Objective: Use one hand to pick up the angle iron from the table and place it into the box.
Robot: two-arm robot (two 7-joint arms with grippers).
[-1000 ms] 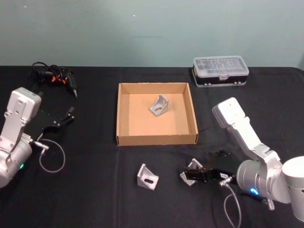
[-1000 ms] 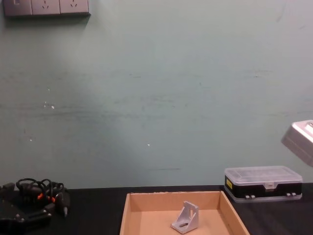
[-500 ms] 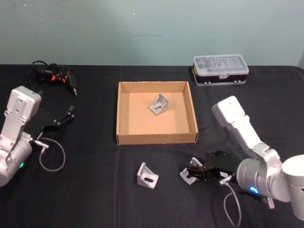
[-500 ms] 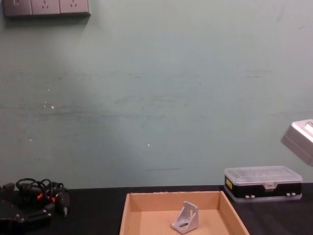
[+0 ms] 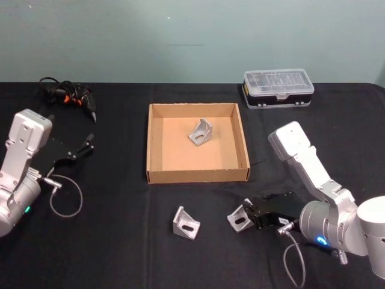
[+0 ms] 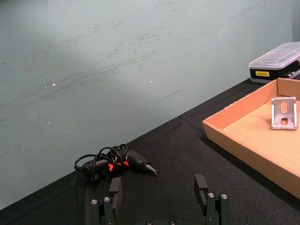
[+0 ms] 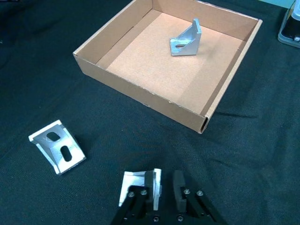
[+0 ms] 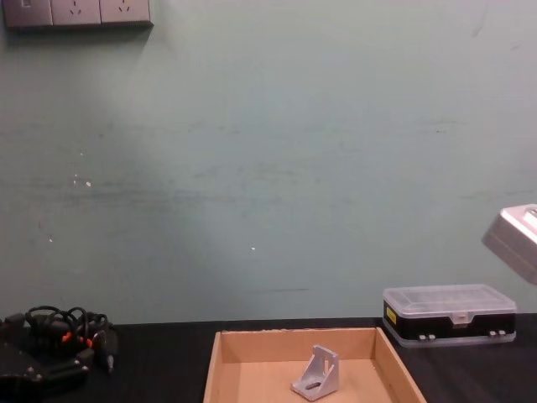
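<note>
1. R gripper (image 5: pixel 248 212) is low over the table (image 5: pixel 120 198), front-right of centre. Its tip touches the near angle iron (image 5: pixel 239 218).
2. R wrist view: the near angle iron (image 7: pixel 137 185) lies right at the tip of the R gripper (image 7: pixel 164 180), partly tucked under it. Can't tell whether it's clamped on the piece or only resting against it.
3. That piece looks to sit flat on the cloth, so not lifted yet (my reading, no clear gap beneath).
4. 2nd angle iron (image 5: pixel 186 223) lies on the table to the left of the first. It's apart from it and nothing touches it.
5. 3rd angle iron (image 5: pixel 201 132) is already inside the box (image 5: pixel 198 175), toward the back wall, standing on one flange. Chest view shows the same, propped upright (image 8: pixel 315 374).
6. The box sits mid-table, beyond both loose pcs, front wall facing them. Most of the floor is bare, so there's plenty of room.
7. L gripper (image 6: pixel 158 183) is parked at the table's left w/ jaws spread wide and nothing between them. Corded tool (image 5: pixel 69 96) lies behind it. Idle.
8. Plastic case (image 5: pixel 278 89) is back right, well apart from the work and not involved.
9. Progress est.: one pc in, two out. The current pick is at the contact stage.
10. Left to do: secure the grasp, lift, carry over the front wall, let go inside. After that the 2nd pc, if wanted.
</note>
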